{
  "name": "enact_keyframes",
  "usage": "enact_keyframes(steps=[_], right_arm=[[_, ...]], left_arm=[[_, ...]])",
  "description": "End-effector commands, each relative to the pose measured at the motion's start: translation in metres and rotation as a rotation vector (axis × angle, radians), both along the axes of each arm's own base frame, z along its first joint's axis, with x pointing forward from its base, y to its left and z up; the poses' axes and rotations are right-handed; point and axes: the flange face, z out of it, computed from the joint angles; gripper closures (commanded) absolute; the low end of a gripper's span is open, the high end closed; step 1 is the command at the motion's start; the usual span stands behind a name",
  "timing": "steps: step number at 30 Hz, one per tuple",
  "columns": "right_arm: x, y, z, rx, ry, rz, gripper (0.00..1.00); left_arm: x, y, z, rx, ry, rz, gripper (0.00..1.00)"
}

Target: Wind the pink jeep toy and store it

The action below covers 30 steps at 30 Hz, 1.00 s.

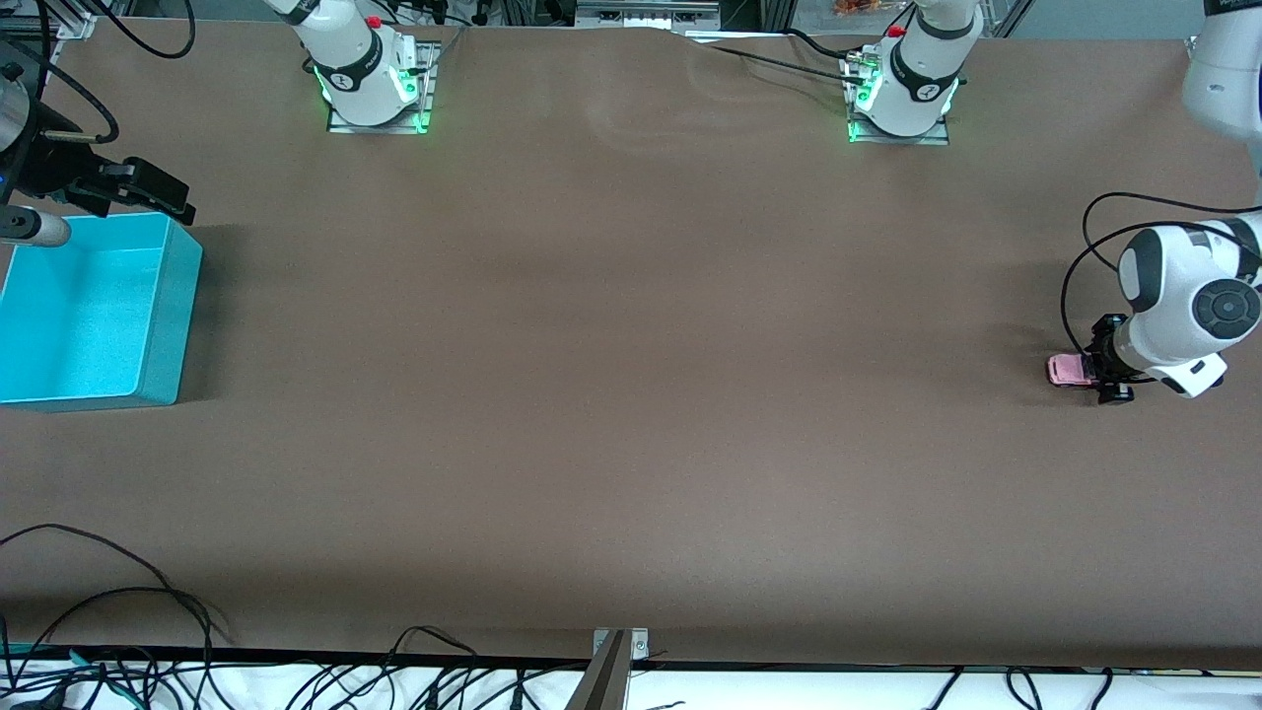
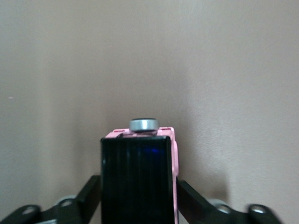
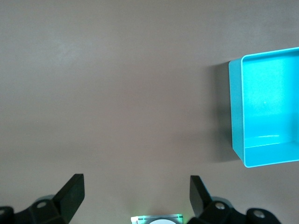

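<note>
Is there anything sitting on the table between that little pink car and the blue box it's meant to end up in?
No, nothing visible. The pink jeep toy sits between the fingers of the left pincer at the left arm's end of the table; the turquoise bin is at the right arm's end. Only bare brown tabletop lies between them.

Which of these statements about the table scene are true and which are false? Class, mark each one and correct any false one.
1. The pink jeep toy lies inside the turquoise bin. False: it sits on the table at the left arm's end, and the bin holds nothing.
2. The left claw is down at the jeep, a finger on each side of it. True.
3. The right claw is shut on the bin's rim. False: it is open and holds nothing, up near the bin.
4. The bin stands at the right arm's end of the table. True.
5. The jeep's roof is black. True.
</note>
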Motion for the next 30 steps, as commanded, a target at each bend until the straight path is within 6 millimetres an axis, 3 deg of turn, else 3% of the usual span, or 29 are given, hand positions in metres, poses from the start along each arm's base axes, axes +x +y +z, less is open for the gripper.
enact_keyframes(steps=[1,13,19,23,27,30], right_arm=[[-0.002,-0.008,0.009,0.008,-0.009,-0.02,0.0],[-0.001,-0.007,0.009,0.009,-0.01,-0.02,0.0],[-0.001,-0.006,0.009,0.011,-0.012,-0.02,0.0],[-0.001,-0.007,0.008,0.008,-0.01,-0.02,0.0],[-0.001,-0.007,0.009,0.006,-0.009,-0.018,0.0],[-0.001,-0.007,0.008,0.006,-0.007,-0.018,0.0]], left_arm=[[0.003,0.01,0.017,0.03,0.01,-0.037,0.0],[-0.006,0.014,0.104,0.076,0.092,0.027,0.0],[0.001,-0.017,0.159,0.048,0.052,0.042,0.0],[0.005,-0.047,0.197,-0.002,0.042,-0.049,0.0],[0.001,-0.064,0.236,-0.053,0.046,-0.166,0.0],[0.004,-0.08,0.253,-0.064,0.074,-0.267,0.0]])
